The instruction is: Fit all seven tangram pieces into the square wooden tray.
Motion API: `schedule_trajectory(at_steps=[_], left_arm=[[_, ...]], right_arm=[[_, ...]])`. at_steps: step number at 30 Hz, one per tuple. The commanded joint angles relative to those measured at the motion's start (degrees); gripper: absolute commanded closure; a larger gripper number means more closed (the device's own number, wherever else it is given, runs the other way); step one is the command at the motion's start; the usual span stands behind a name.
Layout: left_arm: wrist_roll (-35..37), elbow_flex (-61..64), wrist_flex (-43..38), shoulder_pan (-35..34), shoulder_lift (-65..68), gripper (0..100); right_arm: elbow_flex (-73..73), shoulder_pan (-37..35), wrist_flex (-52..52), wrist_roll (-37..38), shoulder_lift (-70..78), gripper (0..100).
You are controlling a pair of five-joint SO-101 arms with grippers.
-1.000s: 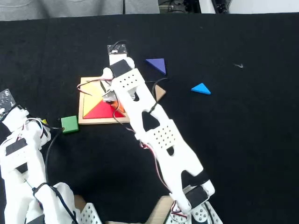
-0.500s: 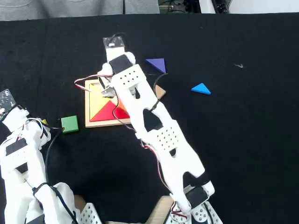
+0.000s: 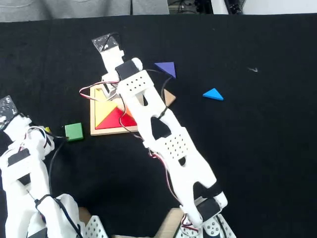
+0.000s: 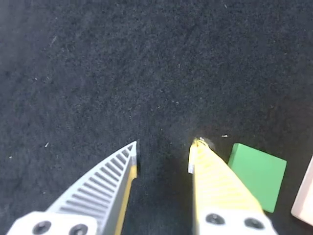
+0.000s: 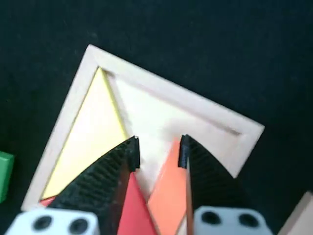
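Where the tray (image 3: 106, 132) sits: under the right arm, holding a yellow piece (image 3: 101, 103), red piece (image 3: 113, 119) and orange piece (image 5: 166, 196); far corner bare.
Right pincer (image 5: 157, 147): over the tray's middle, fingers (image 5: 117, 166) slightly spread above the orange piece, nothing pinched, likely to seat it.
Left pincer (image 4: 164, 152): spread and empty, left of the tray beside the green square (image 3: 74, 132), probably waiting.
Loose pieces: purple triangle (image 3: 166, 68), tan piece (image 3: 170, 98), blue triangle (image 3: 213, 94), right of the tray.

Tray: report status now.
Left gripper open over cloth beside green square. Right gripper open above tray; yellow piece, red piece, orange piece inside. Purple triangle, blue triangle, tan piece outside.
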Motion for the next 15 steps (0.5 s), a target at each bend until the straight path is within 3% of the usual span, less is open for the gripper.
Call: schedule_trajectory(at_steps=[1, 15], left_arm=[[-0.26, -0.31, -1.93, 0.75, -1.32, 82], [-0.26, -0.22, -2.11, 0.75, -1.32, 82]], right_arm=[[-0.31, 2.37, -2.37, 0.62, -0.84, 88.0], [-0.84, 2.73, -5.98, 5.27, 4.09, 90.4]])
